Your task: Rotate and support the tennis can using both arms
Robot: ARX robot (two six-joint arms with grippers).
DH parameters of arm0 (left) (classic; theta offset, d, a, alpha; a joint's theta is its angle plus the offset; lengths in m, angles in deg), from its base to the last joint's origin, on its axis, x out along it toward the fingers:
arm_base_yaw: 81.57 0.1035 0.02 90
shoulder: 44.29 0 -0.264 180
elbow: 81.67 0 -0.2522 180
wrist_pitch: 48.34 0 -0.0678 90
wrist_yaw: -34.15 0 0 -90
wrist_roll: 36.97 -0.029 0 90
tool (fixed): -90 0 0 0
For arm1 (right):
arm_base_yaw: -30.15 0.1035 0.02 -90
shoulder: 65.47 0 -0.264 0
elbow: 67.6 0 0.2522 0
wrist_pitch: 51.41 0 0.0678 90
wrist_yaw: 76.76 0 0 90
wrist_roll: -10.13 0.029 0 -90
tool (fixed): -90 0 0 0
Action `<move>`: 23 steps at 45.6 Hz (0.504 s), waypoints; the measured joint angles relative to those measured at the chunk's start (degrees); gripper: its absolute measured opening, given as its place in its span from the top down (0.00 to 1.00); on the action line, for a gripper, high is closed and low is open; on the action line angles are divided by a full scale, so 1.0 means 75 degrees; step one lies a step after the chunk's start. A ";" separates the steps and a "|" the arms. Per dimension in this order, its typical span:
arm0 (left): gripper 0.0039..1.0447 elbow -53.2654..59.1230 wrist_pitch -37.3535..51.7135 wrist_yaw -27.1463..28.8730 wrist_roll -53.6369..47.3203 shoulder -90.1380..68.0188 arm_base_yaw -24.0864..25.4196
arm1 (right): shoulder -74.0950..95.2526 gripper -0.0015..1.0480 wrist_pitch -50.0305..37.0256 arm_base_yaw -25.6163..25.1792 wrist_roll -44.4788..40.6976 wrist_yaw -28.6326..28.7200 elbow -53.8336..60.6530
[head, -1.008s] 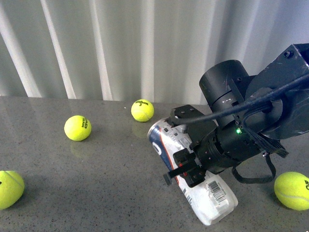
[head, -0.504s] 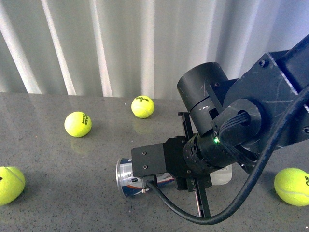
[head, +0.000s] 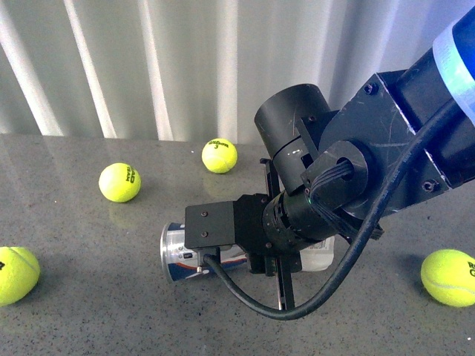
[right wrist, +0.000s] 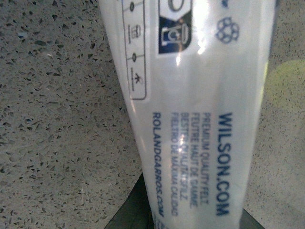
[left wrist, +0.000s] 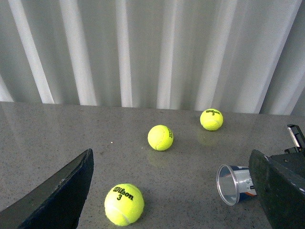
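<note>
Reading left to right, I have the left fingers [left wrist: 62,191] spread, holding nothing, above the desk [head: 89,297]; the tennis can [head: 178,252] lies sideways mid-desk, open rim toward them, I judge for support, with the right fingers [head: 283,289] clenched round its middle.

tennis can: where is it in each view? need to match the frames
Front: tennis can lower centre, lying on its side, mostly hidden behind the right arm.
Left wrist: lower right, open end showing.
Right wrist: fills the frame, label close up.
Shared landmark: tennis ball by the curtain, in front and left wrist views.
</note>
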 joint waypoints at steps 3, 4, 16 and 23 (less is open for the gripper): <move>0.06 0.0000 0.0000 0.0000 0.0000 0.0000 0.0000 | 0.0003 0.88 0.0003 -0.0003 0.0079 0.0052 0.0000; 0.06 0.0000 0.0000 0.0000 0.0000 0.0000 0.0000 | 0.0003 0.87 -0.0006 -0.0003 0.0096 0.0079 0.0003; 0.06 0.0000 0.0000 0.0000 0.0000 0.0000 0.0000 | 0.0006 0.46 -0.0134 -0.0058 0.0624 0.0472 0.0175; 0.06 0.0000 0.0000 0.0000 0.0000 0.0000 0.0000 | -0.0204 0.21 -0.0137 -0.0119 0.0935 0.0743 0.0344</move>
